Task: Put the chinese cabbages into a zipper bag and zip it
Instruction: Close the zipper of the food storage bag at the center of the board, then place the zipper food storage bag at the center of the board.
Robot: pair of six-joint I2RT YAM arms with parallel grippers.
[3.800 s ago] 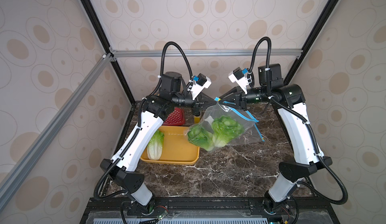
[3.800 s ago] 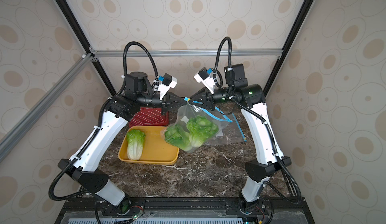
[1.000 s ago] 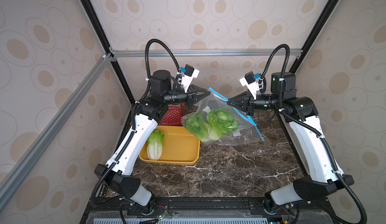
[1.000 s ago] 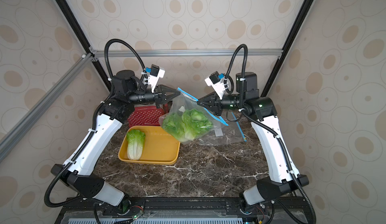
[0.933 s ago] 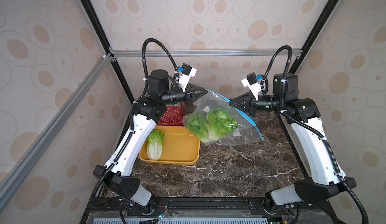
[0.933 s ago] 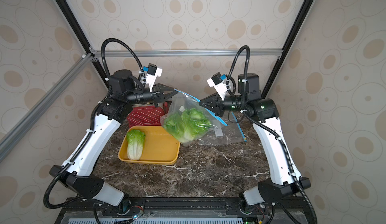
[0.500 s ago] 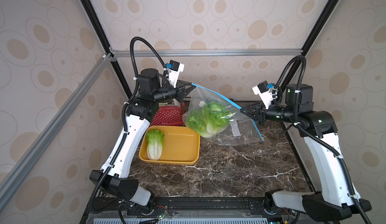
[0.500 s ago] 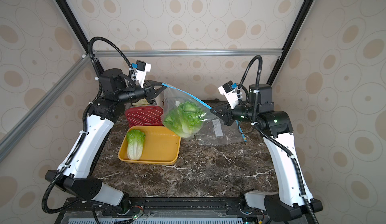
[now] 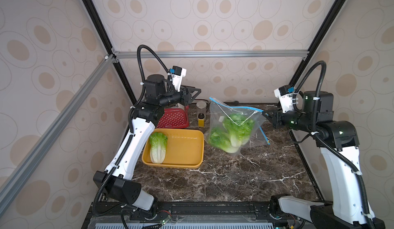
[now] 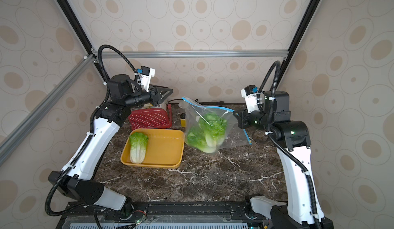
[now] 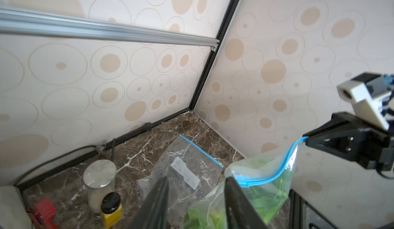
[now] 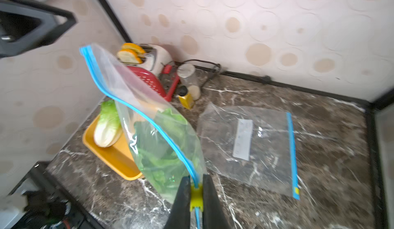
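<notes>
A clear zipper bag with a blue zip strip holds two chinese cabbages and hangs by one top corner. My right gripper is shut on the bag's yellow slider at that corner, seen in both top views. My left gripper stands open just beside the bag's other top corner, with nothing between its fingers. A third chinese cabbage lies in the yellow tray at the left.
A second, empty zipper bag lies flat on the marble behind the hanging one. At the back left stand a red colander, a toaster, a glass jar and a small yellow bottle.
The arms pulled apart along the zip. My left gripper then opened and let go of the bag's corner, and the bag sagged down from the right gripper.
</notes>
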